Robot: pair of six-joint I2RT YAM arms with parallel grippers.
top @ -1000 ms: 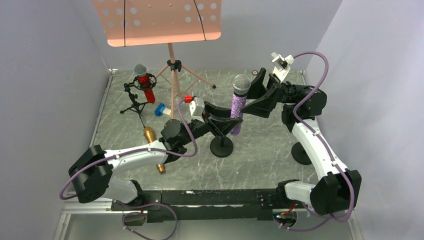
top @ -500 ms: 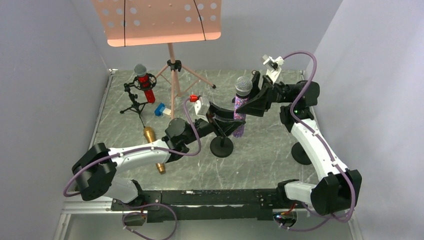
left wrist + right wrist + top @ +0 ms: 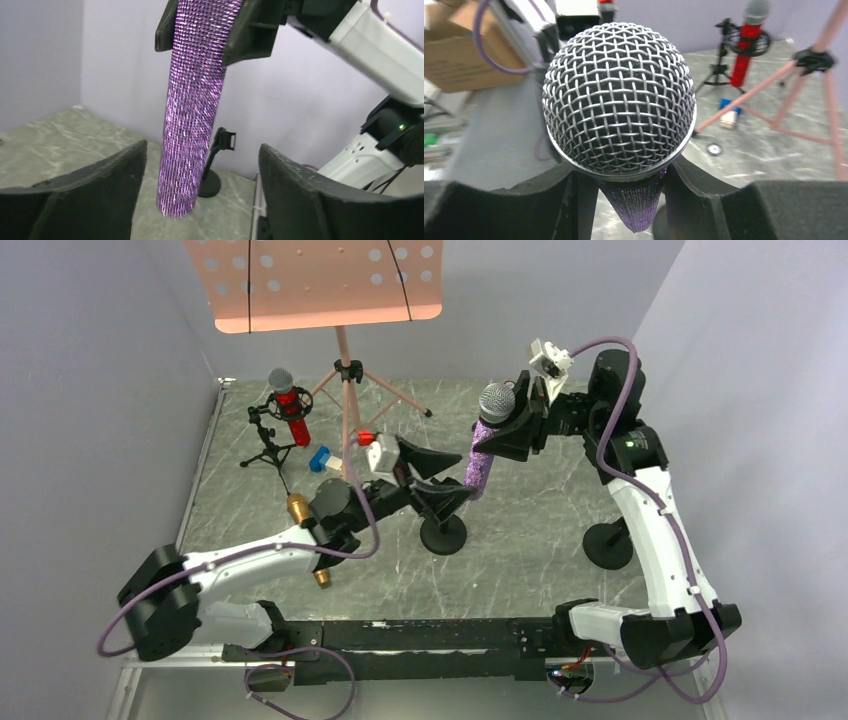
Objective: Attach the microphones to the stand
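My right gripper [image 3: 497,436] is shut on the glittery purple microphone [image 3: 481,462] just under its grey mesh head [image 3: 619,100] and holds it tilted in the air. Its lower end hangs over the black round-base stand [image 3: 443,536]. Just left of that end, my left gripper [image 3: 444,478] is open. In the left wrist view the purple barrel [image 3: 192,125] hangs free between the left gripper's wide-apart fingers [image 3: 95,190] without touching them. The red microphone [image 3: 292,412] sits in a small tripod stand at the back left. The gold microphone [image 3: 299,509] lies on the table, partly hidden under my left arm.
A pink music stand [image 3: 345,370] rises at the back centre, its legs spread on the table. A small blue-and-white block [image 3: 321,459] lies near them. A second black round-base stand [image 3: 607,545] with a clip stands to the right, beside my right arm.
My left gripper has opened and let go of the purple microphone. My right gripper has closed on it below the head and tilted it towards the back right.
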